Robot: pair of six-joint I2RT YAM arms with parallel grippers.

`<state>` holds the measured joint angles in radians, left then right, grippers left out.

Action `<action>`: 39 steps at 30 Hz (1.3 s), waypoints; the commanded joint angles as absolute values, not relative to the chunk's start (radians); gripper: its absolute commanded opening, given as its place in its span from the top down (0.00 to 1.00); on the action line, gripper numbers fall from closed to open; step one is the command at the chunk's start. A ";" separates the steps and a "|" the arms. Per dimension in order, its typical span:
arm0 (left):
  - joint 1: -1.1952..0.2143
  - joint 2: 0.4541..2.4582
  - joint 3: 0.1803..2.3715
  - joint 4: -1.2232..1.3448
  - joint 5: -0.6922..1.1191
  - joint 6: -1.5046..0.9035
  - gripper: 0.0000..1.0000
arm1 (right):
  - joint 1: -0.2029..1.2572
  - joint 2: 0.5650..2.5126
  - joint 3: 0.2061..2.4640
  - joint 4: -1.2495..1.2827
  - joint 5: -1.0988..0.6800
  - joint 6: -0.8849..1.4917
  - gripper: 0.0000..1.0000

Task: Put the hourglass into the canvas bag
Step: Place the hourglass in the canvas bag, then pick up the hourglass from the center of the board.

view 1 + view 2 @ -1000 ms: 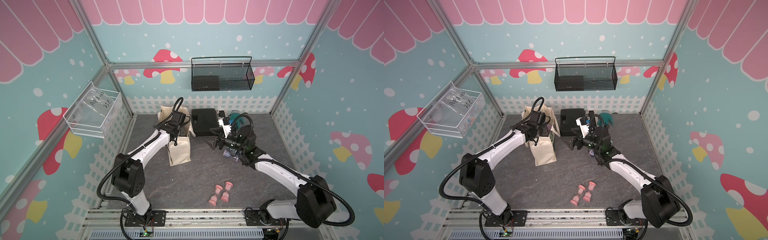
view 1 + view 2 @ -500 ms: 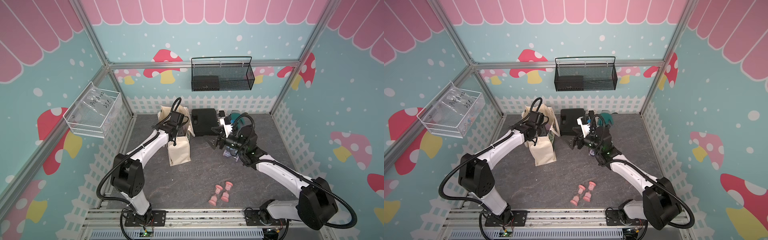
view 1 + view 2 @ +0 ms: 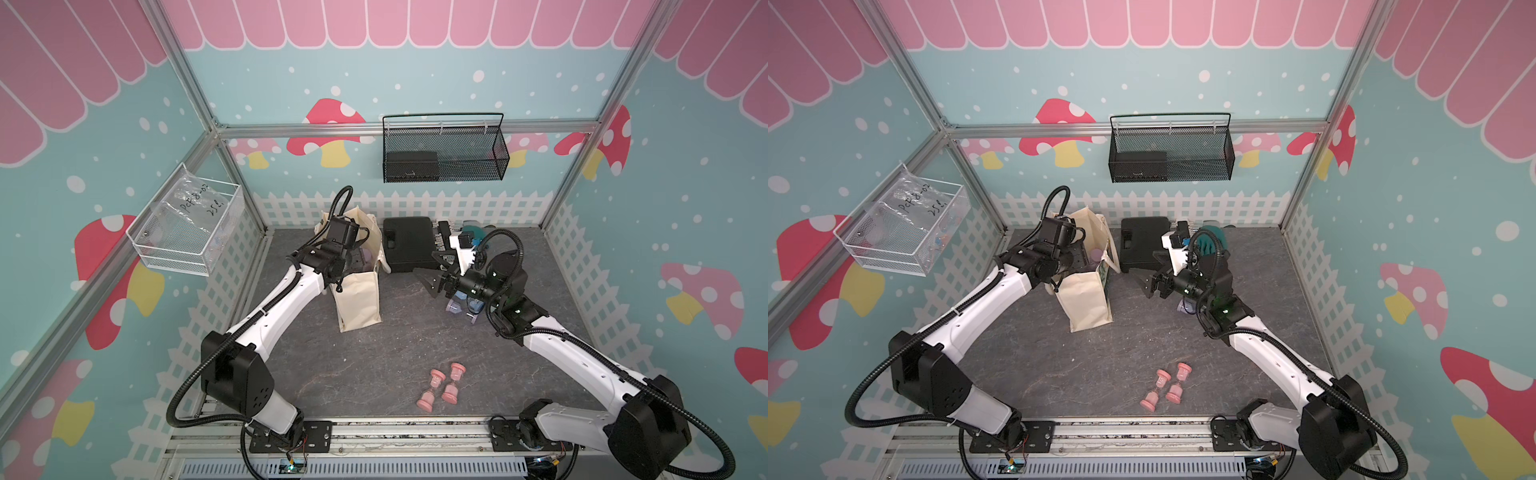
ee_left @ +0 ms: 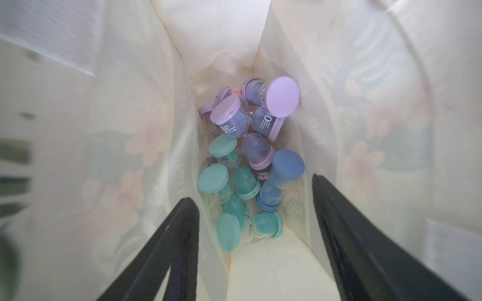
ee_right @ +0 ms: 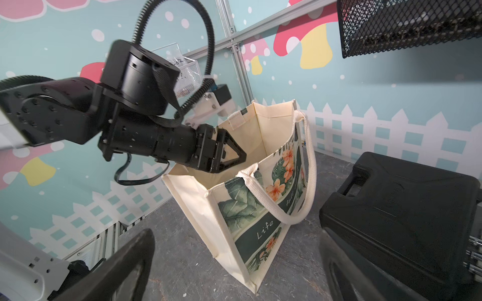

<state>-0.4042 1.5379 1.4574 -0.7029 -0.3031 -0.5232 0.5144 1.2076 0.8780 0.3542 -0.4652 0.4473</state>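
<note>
The cream canvas bag [image 3: 359, 299] [image 3: 1088, 299] [image 5: 250, 208] stands upright and open at the back left. My left gripper [image 4: 251, 189] [image 5: 242, 156] hangs over its mouth, open, with nothing between its fingers. Several purple, teal and blue hourglasses [image 4: 229, 117] lie at the bottom of the bag. Two pink hourglasses [image 3: 432, 388] [image 3: 1177, 382] lie near the front edge of the floor. My right gripper [image 3: 428, 282] [image 3: 1144, 282] [image 5: 234, 233] is open and empty, in the air to the right of the bag and facing it.
A flat black hard case [image 3: 407, 245] [image 5: 401, 208] lies behind the right gripper, next to the bag. More bluish hourglasses [image 3: 461, 305] sit under the right wrist. A black wire basket [image 3: 444, 153] hangs on the back wall, a white one [image 3: 187, 228] on the left wall.
The left gripper's jaws have spread apart above the bag, and its wrist has shifted slightly. The right arm has barely moved.
</note>
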 commanded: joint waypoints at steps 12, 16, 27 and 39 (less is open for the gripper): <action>-0.642 1.257 1.386 -0.695 -0.371 -0.532 0.27 | 0.509 1.048 0.857 -0.019 -0.306 0.428 0.00; -0.706 1.195 1.311 -0.672 -0.336 -0.575 0.27 | 0.509 1.009 0.843 -0.128 -0.249 0.450 0.00; -0.879 1.210 1.153 -0.601 -0.209 -0.655 0.22 | 0.509 0.922 0.733 -0.290 -0.200 0.528 0.00; -1.055 1.395 1.103 -0.540 -0.016 -0.625 0.22 | 0.509 0.848 0.606 -0.374 -0.124 0.636 0.00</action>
